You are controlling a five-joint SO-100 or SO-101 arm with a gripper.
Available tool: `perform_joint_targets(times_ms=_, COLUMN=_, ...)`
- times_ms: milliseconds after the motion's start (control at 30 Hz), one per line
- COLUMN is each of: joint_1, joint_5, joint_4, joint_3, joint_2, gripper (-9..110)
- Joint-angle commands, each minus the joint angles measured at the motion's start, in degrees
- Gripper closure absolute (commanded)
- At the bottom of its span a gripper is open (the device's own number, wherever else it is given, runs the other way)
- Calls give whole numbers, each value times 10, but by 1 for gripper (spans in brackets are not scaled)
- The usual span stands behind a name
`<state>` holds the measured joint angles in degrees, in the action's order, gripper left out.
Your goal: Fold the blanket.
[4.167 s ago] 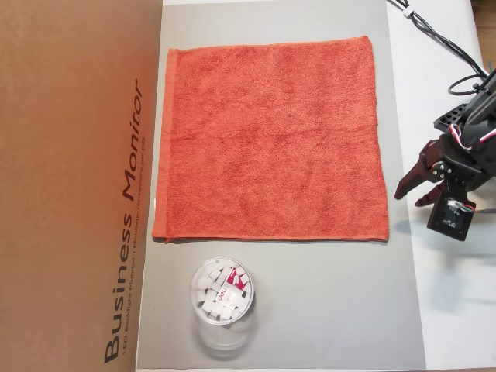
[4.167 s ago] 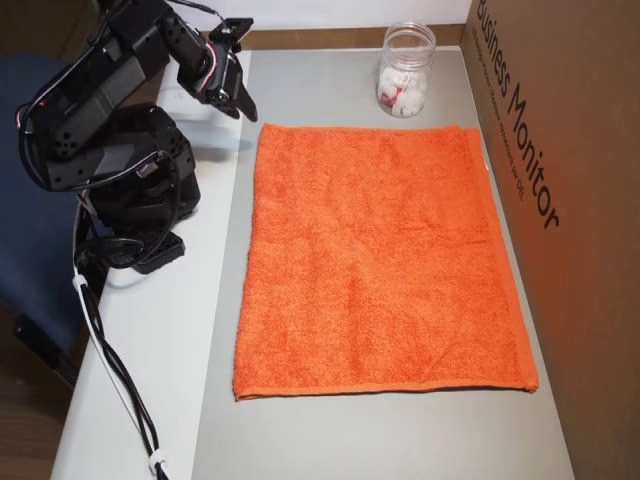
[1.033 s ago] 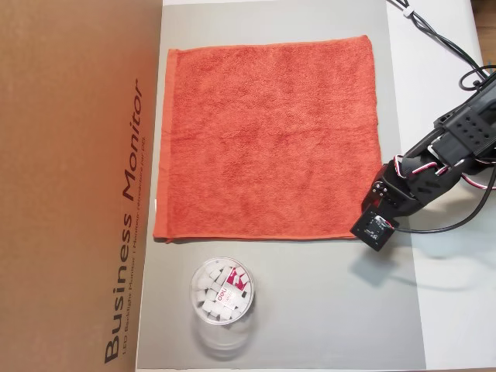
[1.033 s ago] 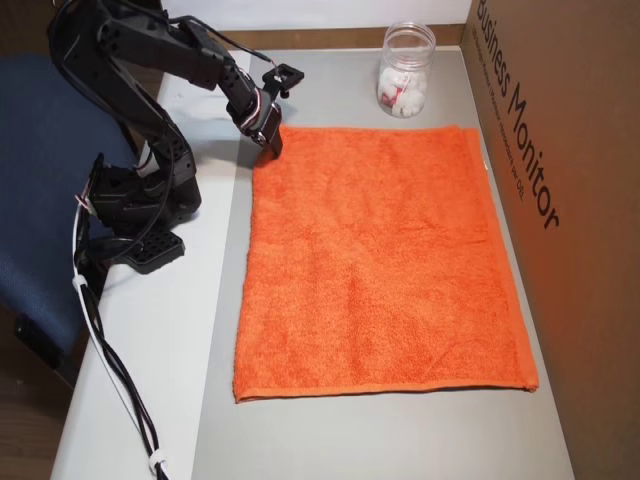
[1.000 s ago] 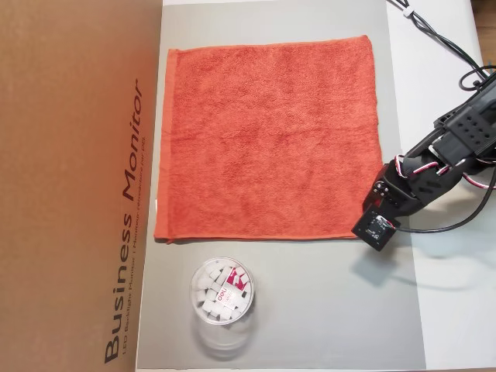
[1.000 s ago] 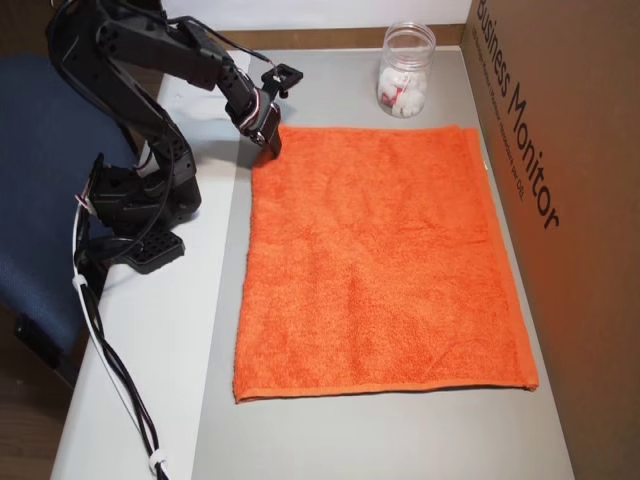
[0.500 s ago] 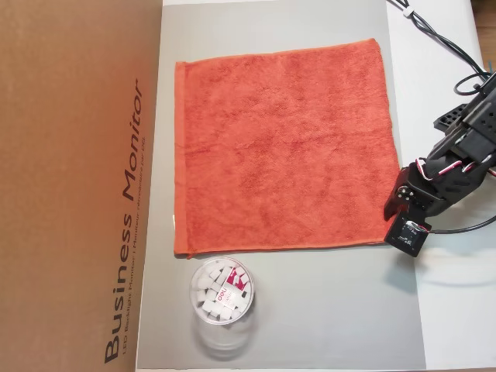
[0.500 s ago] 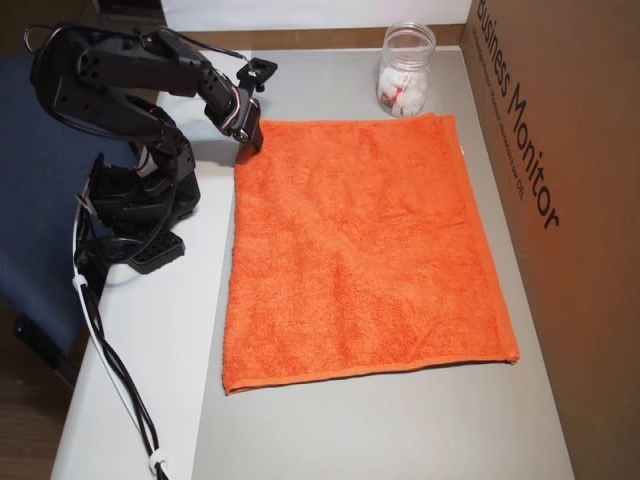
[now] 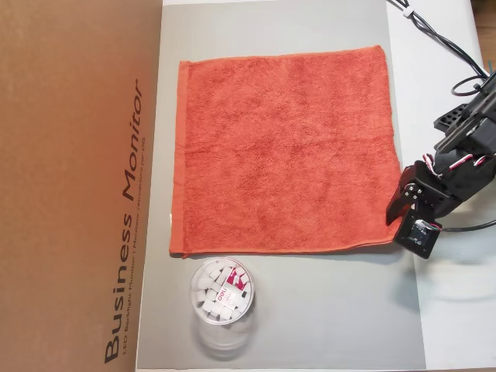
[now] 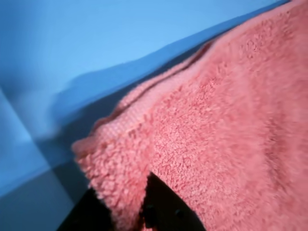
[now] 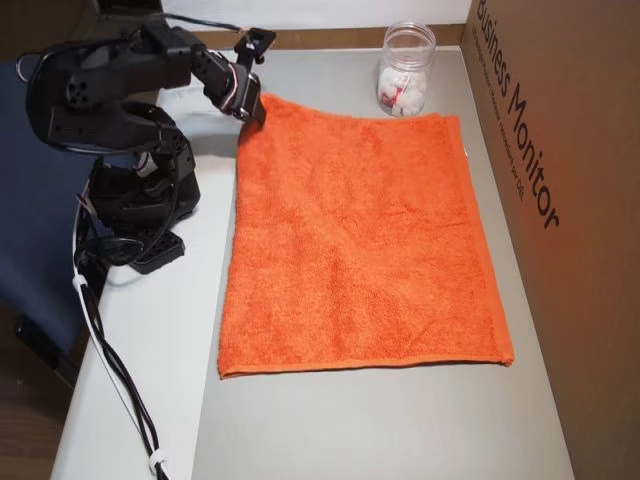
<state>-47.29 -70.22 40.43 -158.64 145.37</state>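
Nearly flat blanket (image 9: 283,147), corner lifted by fingers (image 11: 257,112)

One overhead view looks straight down with my arm (image 9: 457,167) at its right edge and the cardboard box (image 9: 77,186) at its left. The other looks down at a slant from the opposite end, my arm (image 11: 120,120) upper left. Both share the blanket (image 9: 283,151); my wrist view sits very near its corner (image 10: 110,149).

In an overhead view, the blanket (image 9: 283,151) lies between a box (image 9: 77,186) left and the tool (image 9: 397,219) right.
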Motion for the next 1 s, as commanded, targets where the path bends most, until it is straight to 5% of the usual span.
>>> perform_joint_targets(times_ms=0, joint_1=4, joint_5=-4, joint_4=81, joint_3=53, joint_2=47, gripper=102)
perform_joint_targets(times_ms=400, joint_1=106, joint_5=-4, joint_4=128, joint_3=105, joint_2=139, gripper=102)
perform_joint_targets(times_ms=967, joint_1=258, joint_5=-4, joint_4=121, joint_3=318, joint_2=43, gripper=102)
